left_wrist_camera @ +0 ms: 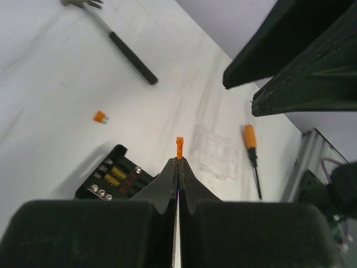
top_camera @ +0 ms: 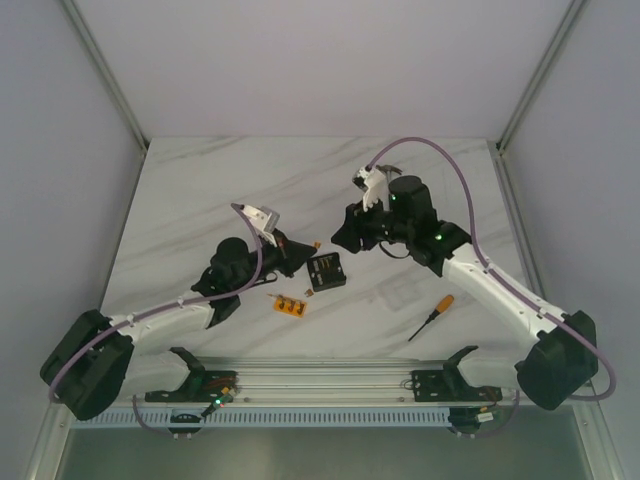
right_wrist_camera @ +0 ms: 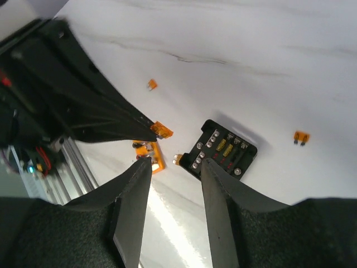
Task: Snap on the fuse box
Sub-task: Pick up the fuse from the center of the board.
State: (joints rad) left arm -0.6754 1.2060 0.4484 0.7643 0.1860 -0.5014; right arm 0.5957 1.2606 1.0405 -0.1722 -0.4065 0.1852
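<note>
The fuse box [top_camera: 327, 271] sits uncovered on the bench [top_camera: 250, 170], its clear cover [left_wrist_camera: 215, 152] lying near it, not yet snapped on. The left pincer [left_wrist_camera: 179, 160] is clamped on 1 orange fuse [left_wrist_camera: 179, 147]; the right pincer [right_wrist_camera: 175, 162] stands apart, empty.

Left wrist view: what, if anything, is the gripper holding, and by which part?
The left gripper pinches a small orange fuse by one end; the rest sticks out beyond the shut jaws.
</note>
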